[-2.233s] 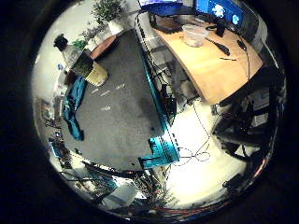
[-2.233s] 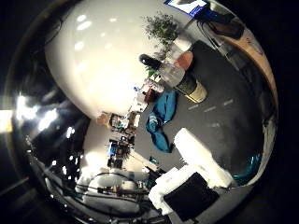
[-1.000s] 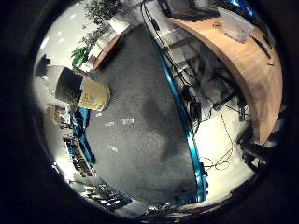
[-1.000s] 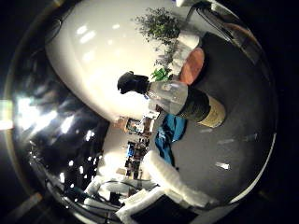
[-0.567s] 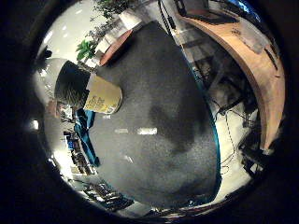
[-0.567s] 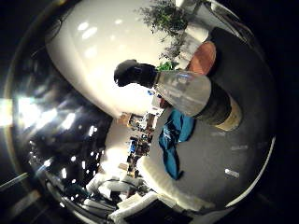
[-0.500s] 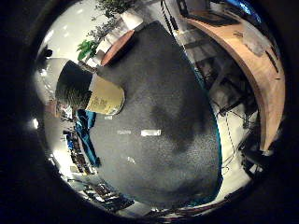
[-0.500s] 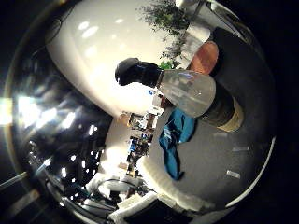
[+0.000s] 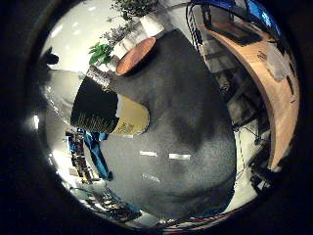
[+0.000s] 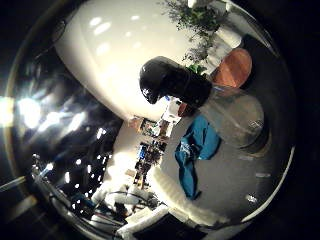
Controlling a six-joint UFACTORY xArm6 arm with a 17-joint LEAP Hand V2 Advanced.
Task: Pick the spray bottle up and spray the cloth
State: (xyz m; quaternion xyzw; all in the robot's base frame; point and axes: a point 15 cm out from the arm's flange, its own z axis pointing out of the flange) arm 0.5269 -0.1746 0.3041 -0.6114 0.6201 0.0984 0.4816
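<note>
Spray bottle (image 10: 220, 107) stands upright on the grey table mat (image 9: 195, 122) and fills much of both palm views, so it is close to the palm. Its black trigger head (image 10: 167, 82) sits on a clear upper body; lower down, a dark label band runs over a yellow band (image 9: 129, 117) at the base, which rests on the mat. Teal cloth (image 10: 197, 150) lies crumpled on the same mat just beside the bottle's base; contact between the two cannot be judged. A round orange-brown disc (image 9: 136, 55) lies on the mat near its far edge, apart from the bottle, with potted green plants (image 9: 110, 46) just past that edge. Short pale tape marks (image 9: 168, 156) show on the bare mat in front of the bottle. A wooden desk (image 9: 264, 83) stands off to one side of the mat, well apart from the bottle, carrying a few dark items too small to identify. White padded parts of the right hand (image 10: 185, 207) show at the rim of the thumb-side view, near the cloth's end. Finger posture: cannot tell whether they are relaxed, curled, or around anything; no visible contact with the bottle.
</note>
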